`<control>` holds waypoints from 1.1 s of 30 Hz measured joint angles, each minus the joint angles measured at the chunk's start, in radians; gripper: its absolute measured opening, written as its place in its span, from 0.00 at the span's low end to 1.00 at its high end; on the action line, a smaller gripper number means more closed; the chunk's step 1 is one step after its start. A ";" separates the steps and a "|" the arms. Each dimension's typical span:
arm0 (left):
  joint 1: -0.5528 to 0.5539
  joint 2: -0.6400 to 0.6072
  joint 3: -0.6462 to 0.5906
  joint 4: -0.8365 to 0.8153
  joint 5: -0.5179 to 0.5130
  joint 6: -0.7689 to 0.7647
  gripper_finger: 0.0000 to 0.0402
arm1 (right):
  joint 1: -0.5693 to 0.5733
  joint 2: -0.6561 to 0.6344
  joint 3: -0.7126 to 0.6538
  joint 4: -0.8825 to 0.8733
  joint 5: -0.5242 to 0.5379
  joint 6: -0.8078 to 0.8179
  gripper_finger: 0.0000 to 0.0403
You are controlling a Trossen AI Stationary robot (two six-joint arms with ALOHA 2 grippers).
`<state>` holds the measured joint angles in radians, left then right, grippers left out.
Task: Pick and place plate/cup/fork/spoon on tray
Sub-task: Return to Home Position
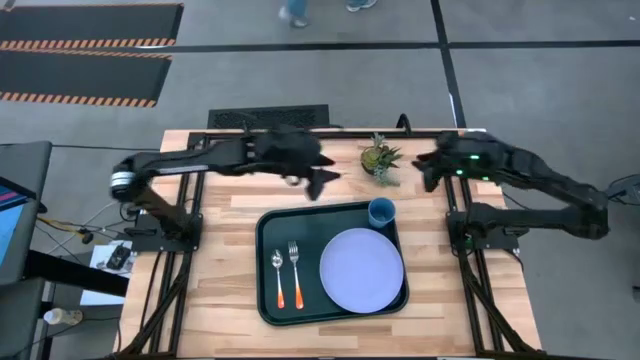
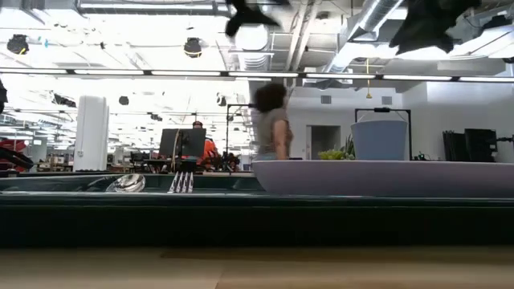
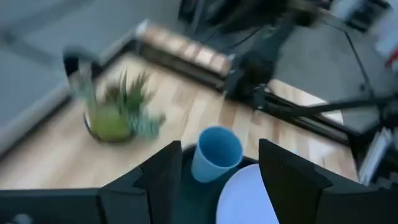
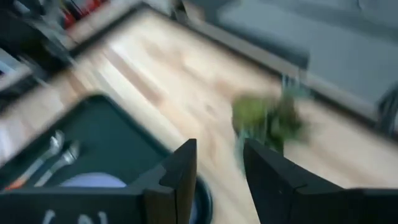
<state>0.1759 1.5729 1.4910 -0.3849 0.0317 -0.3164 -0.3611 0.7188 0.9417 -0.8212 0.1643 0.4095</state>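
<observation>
Nearest to the low camera, the tray (image 2: 241,217) is filling the whole width with its dark rim, and it is lying on the wooden table (image 1: 220,300). On it I am seeing the plate (image 1: 362,269) lying flat in the right half, the cup (image 1: 381,211) standing upright just beside the plate at the far right corner, and the spoon (image 1: 278,275) and fork (image 1: 295,272) lying side by side in the left half, the spoon to the left, orange handles pointing away from the plant (image 1: 380,160). The left gripper (image 1: 325,182) is hovering above the table just behind the tray's far rim, jaws apart and holding nothing. The right gripper (image 1: 425,170) is hanging beside the plant, clear of the tray, jaws also apart and empty.
</observation>
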 joint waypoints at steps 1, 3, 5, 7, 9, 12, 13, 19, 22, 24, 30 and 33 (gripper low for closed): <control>-0.010 -0.034 0.000 -0.002 -0.009 0.062 0.49 | 0.000 -0.037 0.000 0.021 0.002 -0.029 0.39; -0.033 -0.104 0.000 0.007 -0.015 0.173 0.49 | 0.000 -0.106 0.000 0.039 -0.004 -0.090 0.38; -0.054 -0.168 -0.001 -0.017 -0.029 0.261 0.49 | 0.001 -0.173 0.000 0.039 -0.005 -0.127 0.37; -0.070 -0.230 -0.001 -0.067 -0.076 0.314 0.49 | 0.000 -0.247 0.000 0.017 -0.004 -0.127 0.37; -0.086 -0.293 -0.001 -0.121 -0.137 0.259 0.49 | -0.001 -0.326 0.000 -0.006 0.015 -0.093 0.36; -0.120 -0.377 -0.014 -0.155 -0.271 0.244 0.49 | -0.001 -0.452 -0.034 0.036 0.056 -0.107 0.36; -0.129 -0.408 -0.038 -0.134 -0.291 0.263 0.49 | -0.001 -0.492 -0.059 0.067 0.046 -0.133 0.36; -0.137 -0.657 -0.382 0.159 -0.294 0.225 0.49 | 0.015 -0.713 -0.286 0.320 -0.021 -0.174 0.37; -0.136 -0.774 -0.618 0.321 -0.311 0.141 0.49 | 0.028 -0.687 -0.362 0.351 -0.088 -0.169 0.37; -0.134 -0.843 -0.761 0.409 -0.304 0.092 0.49 | 0.034 -0.647 -0.403 0.445 -0.127 -0.164 0.37; -0.140 -1.061 -1.128 0.621 -0.325 -0.033 0.49 | 0.057 -0.635 -0.535 0.522 -0.139 -0.147 0.36; -0.140 -1.174 -1.257 0.690 -0.333 -0.069 0.49 | 0.070 -0.652 -0.593 0.550 -0.140 -0.143 0.36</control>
<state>0.0360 0.3993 0.2339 0.3048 -0.3010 -0.3850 -0.2907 0.0673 0.3488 -0.2709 0.0247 0.2661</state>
